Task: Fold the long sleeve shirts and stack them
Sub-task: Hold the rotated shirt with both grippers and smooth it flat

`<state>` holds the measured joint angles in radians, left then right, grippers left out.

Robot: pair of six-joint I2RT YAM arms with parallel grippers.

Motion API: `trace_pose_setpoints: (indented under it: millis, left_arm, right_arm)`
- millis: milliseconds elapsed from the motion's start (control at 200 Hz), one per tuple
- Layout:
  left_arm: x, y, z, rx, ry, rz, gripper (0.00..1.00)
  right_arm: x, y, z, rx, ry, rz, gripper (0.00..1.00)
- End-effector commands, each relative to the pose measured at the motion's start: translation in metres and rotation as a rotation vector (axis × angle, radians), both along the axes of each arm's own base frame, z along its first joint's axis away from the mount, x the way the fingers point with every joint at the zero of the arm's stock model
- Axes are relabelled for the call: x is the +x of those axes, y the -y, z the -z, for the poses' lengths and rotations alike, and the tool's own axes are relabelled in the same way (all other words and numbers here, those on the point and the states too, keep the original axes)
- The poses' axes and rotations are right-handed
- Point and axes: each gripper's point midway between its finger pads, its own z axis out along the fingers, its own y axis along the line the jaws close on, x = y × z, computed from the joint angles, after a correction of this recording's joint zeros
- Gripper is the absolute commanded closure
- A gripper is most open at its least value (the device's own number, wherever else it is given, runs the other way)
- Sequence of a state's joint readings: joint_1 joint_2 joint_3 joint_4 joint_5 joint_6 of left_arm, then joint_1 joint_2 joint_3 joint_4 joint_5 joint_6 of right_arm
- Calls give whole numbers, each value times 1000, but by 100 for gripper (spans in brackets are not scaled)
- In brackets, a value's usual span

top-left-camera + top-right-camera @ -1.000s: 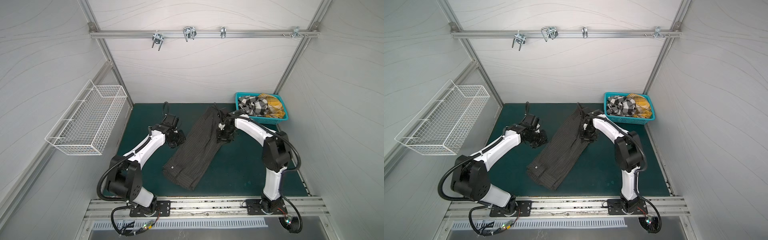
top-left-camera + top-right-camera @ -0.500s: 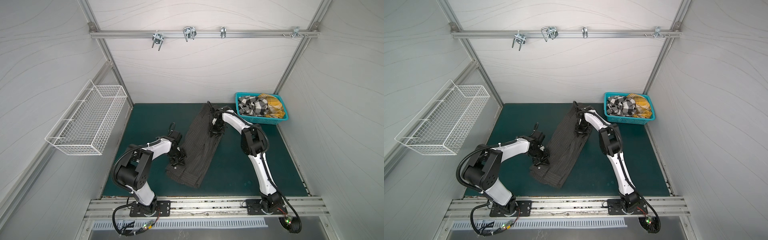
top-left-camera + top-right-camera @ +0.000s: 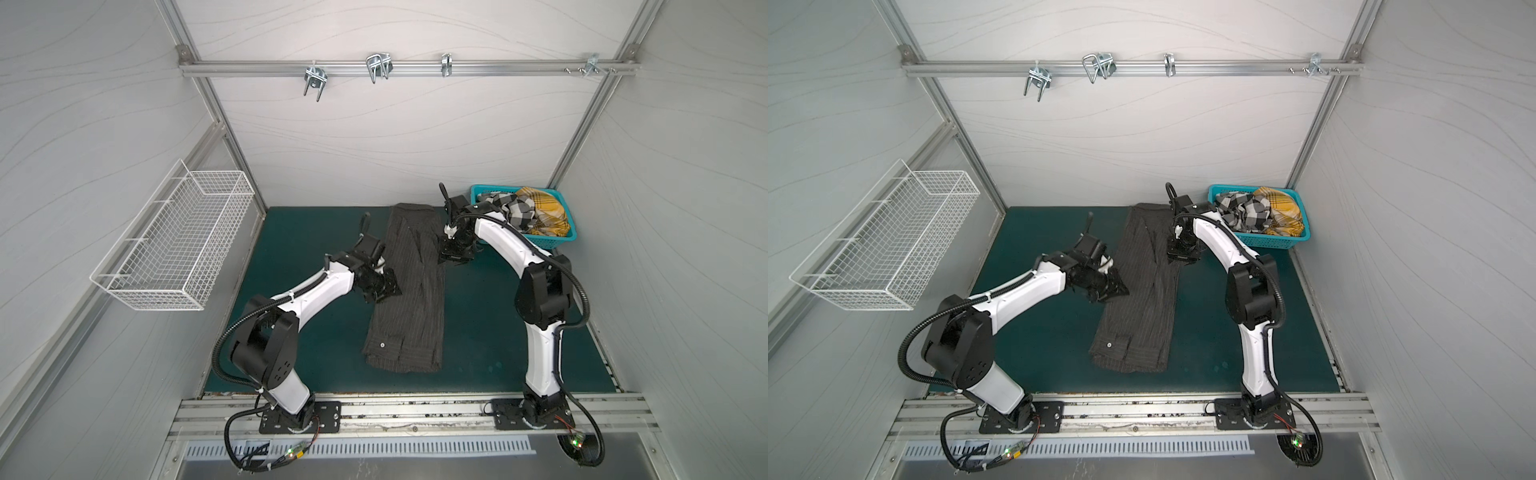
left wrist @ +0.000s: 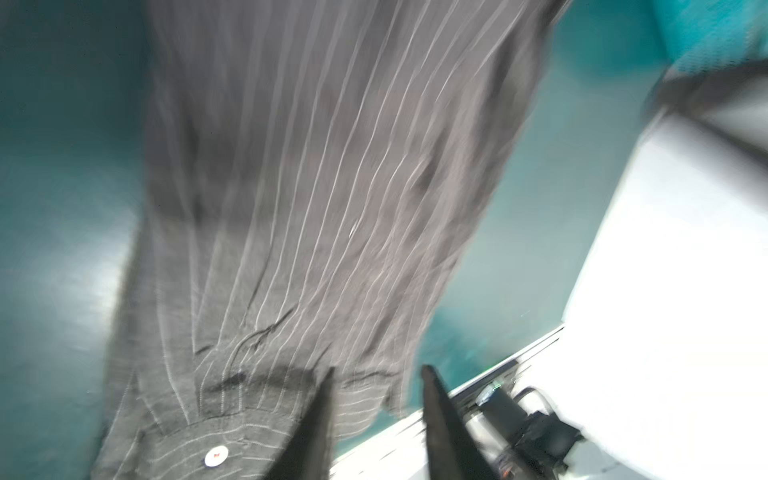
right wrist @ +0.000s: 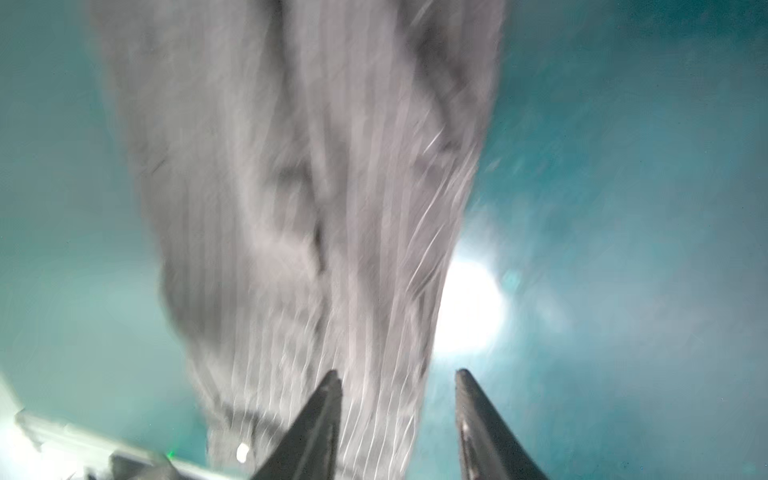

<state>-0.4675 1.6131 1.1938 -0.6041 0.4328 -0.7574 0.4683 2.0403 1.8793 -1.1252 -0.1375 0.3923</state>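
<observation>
The dark pinstriped long sleeve shirt [image 3: 409, 291] [image 3: 1142, 299] lies on the green mat [image 3: 299, 249] as a long narrow strip, running from the back wall toward the front. My left gripper [image 3: 386, 286] [image 3: 1113, 289] hovers at the strip's left edge, about halfway along. In the left wrist view, the left gripper [image 4: 377, 370] is open with nothing gripped and the shirt [image 4: 316, 187] lies beyond it, a white button [image 4: 216, 456] showing. My right gripper [image 3: 453, 259] [image 3: 1181, 257] is at the strip's right edge near the back. In the right wrist view, the right gripper [image 5: 395, 372] is open over the shirt [image 5: 311, 208].
A teal basket [image 3: 552, 243] at the back right holds a black-and-white checked shirt [image 3: 513, 210] and a mustard-yellow plaid shirt [image 3: 544, 208]. A white wire basket [image 3: 174, 245] hangs on the left wall. A rail with hooks [image 3: 378, 68] crosses the back wall overhead.
The shirt has swung from a diagonal lie to nearly straight front to back. Both grippers have opened and let go of the cloth. Both wrist views are blurred by motion.
</observation>
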Motion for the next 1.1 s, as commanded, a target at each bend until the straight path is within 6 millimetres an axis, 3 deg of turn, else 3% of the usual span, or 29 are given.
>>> trace_pose_setpoints:
  millis: [0,150,490,615,730,810,910,1005,1096]
  left_arm:
    - [-9,-19,19,60,-71,-11,78]
    - [-20,-12,50,20,-162,-13,89]
    - [-47,-13,98,53,-264,-9,93]
    - [-51,-16,117,93,-299,-16,94]
    - [-46,-19,126,121,-307,-39,94]
    - [-44,-12,117,89,-296,-34,87]
    - [-46,-1,93,60,-247,2,77]
    - [-47,-1,55,33,-174,24,68]
    - [-38,-22,6,30,-36,-8,60]
  right_arm:
    - [-28,-19,19,19,-72,-62,61]
    - [-27,-32,47,24,-132,-69,73]
    - [-17,-37,114,-41,-242,-82,78]
    - [2,-47,121,-24,-223,-91,78]
    - [15,-54,114,-21,-213,-97,75]
    - [16,-53,101,-18,-201,-95,72]
    - [12,-47,62,-2,-125,-89,65]
    - [0,-31,24,0,-51,-71,50]
    - [-17,-9,0,-21,-5,-45,41]
